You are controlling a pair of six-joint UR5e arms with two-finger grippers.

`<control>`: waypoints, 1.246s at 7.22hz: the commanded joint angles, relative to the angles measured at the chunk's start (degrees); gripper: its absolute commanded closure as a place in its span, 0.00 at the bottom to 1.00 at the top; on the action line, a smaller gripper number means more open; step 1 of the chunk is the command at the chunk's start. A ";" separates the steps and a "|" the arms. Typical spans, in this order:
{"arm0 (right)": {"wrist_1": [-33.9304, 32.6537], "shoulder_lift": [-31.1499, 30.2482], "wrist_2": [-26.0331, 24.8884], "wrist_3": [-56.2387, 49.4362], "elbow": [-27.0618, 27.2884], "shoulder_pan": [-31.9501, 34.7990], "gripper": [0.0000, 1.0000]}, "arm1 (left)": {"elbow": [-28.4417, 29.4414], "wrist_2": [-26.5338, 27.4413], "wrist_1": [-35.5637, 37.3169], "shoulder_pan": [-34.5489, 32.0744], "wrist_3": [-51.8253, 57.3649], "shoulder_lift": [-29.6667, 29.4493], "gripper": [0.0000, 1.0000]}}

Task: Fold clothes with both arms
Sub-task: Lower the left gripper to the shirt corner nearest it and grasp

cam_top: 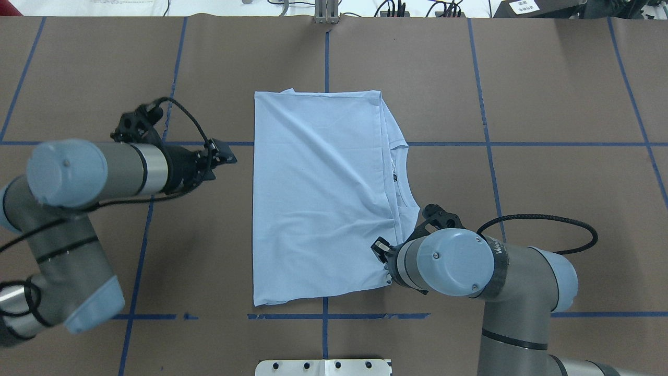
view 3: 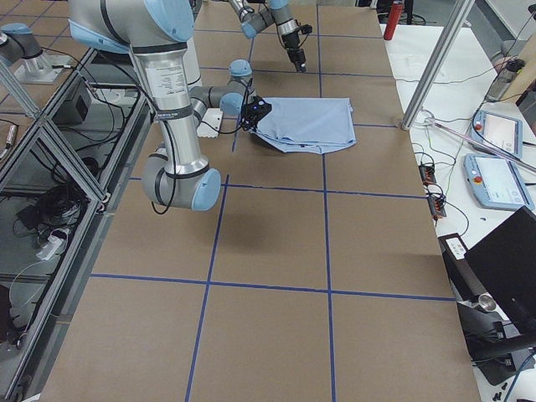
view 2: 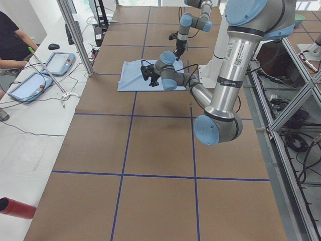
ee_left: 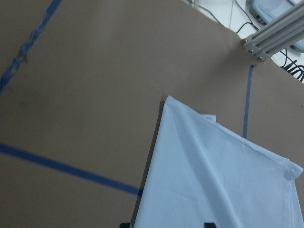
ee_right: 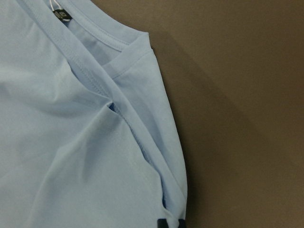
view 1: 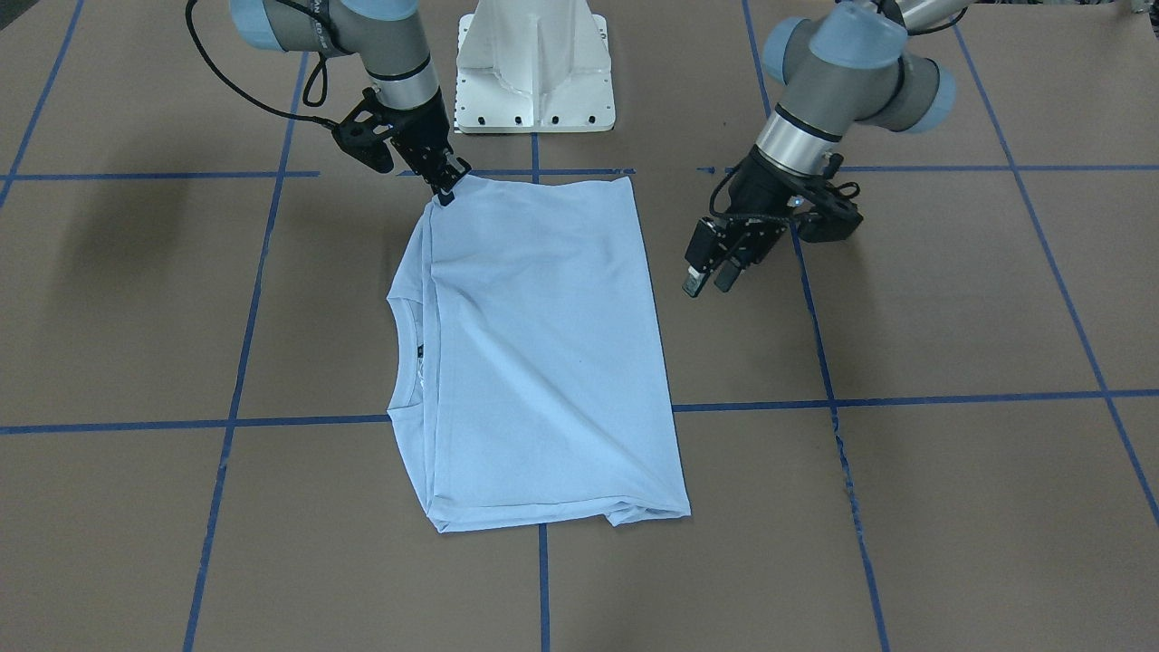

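Observation:
The light blue T-shirt [view 1: 543, 353] lies folded into a rectangle on the brown table; it also shows in the overhead view [cam_top: 318, 193]. Its ribbed collar [view 1: 407, 358] and dark neck label [view 1: 422, 351] show at one side edge. The chest print is hidden. My right gripper [view 1: 446, 192] is shut on the shirt's corner nearest the robot base; in the right wrist view its fingertips [ee_right: 161, 222] pinch the folded edge. My left gripper [view 1: 709, 281] is open and empty. It hovers beside the shirt's opposite side and does not touch it [cam_top: 225, 155].
The white pedestal base [view 1: 534, 63] stands just behind the shirt. Blue tape lines [view 1: 905, 398] grid the brown table. An aluminium post [view 2: 75, 35], tablets [view 2: 55, 63] and an operator [view 2: 10, 40] are off the table's far side.

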 commanded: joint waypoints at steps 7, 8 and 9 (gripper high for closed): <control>0.00 0.17 0.01 -0.42 0.44 0.01 1.00 | -2.79 12.23 9.68 22.59 -17.29 1.05 0.52; 0.00 0.17 0.01 -0.50 0.52 0.09 1.00 | -2.88 12.23 11.95 23.38 -17.20 0.88 0.52; 0.00 0.17 0.01 -0.50 0.44 0.18 1.00 | -3.14 12.23 11.97 23.73 -17.29 0.88 0.52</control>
